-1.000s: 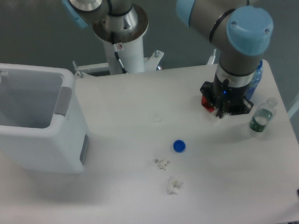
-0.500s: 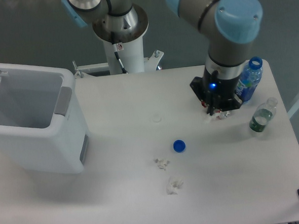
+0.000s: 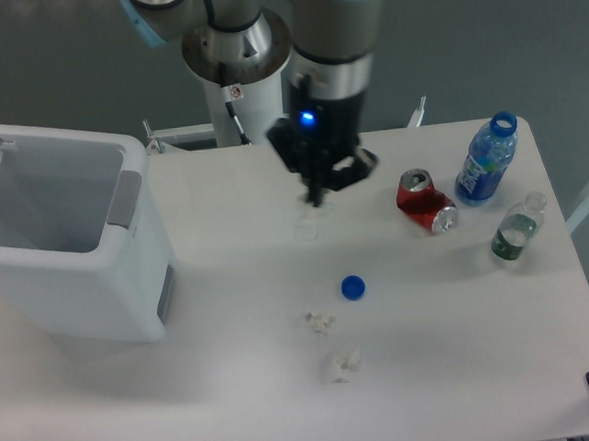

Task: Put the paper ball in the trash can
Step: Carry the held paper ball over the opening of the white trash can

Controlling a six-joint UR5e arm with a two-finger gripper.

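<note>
Paper, crumpled into a small white paper ball [image 3: 344, 365], lies near the front edge of the bench, a little right of its middle, with a second, smaller paper scrap [image 3: 320, 323] just behind it and a blue bottle cap [image 3: 353, 287] beyond that. We judge the ball to be very light, soft and springy, so it should give under the fingers and may skid or roll if nudged; we would take it from above across its widest part, with a gentle squeeze. The trash can [image 3: 127, 266] stands at the left edge with its lid up, well apart from the ball. Above the rear middle of the bench hangs the gripper [image 3: 319, 195]; its fingers seem close together with a small whitish scrap at their tips, though we cannot tell for sure. Toward the right rear corner we see a dented red can [image 3: 424, 202], a blue bottle [image 3: 485, 161] and a small clear bottle [image 3: 516, 230].
</note>
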